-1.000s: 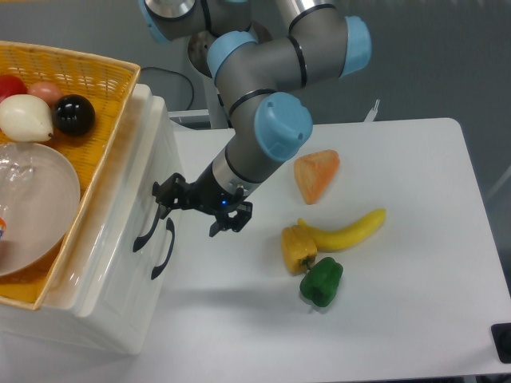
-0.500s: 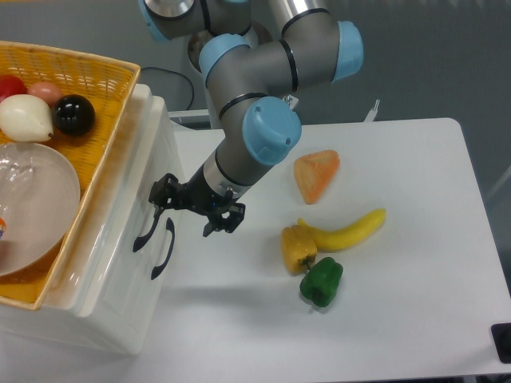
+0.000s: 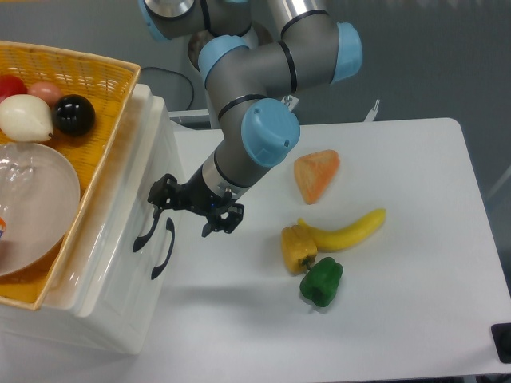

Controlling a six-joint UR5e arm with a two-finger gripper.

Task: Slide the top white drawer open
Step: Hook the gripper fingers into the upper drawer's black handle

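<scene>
The white cabinet (image 3: 120, 263) stands at the left with its front facing right. The top white drawer (image 3: 128, 209) looks closed; its curved black handle (image 3: 144, 234) lies left of the lower drawer's matching handle (image 3: 164, 249). My gripper (image 3: 180, 214) is open and points down-left at the cabinet front. One fingertip (image 3: 158, 195) sits right at the upper end of the top handle; I cannot tell if it touches. The other finger (image 3: 214, 227) hangs over the table, clear of the cabinet. Nothing is held.
A yellow wicker basket (image 3: 96, 72) with round fruits and a clear bowl rests on the cabinet top. On the white table (image 3: 399, 319) lie an orange wedge (image 3: 316, 175), a banana (image 3: 347, 230), a yellow pepper (image 3: 296, 248) and a green pepper (image 3: 322, 282).
The arm has shifted a little left, bringing the gripper closer to the cabinet front and the top handle. The drawers have not moved.
</scene>
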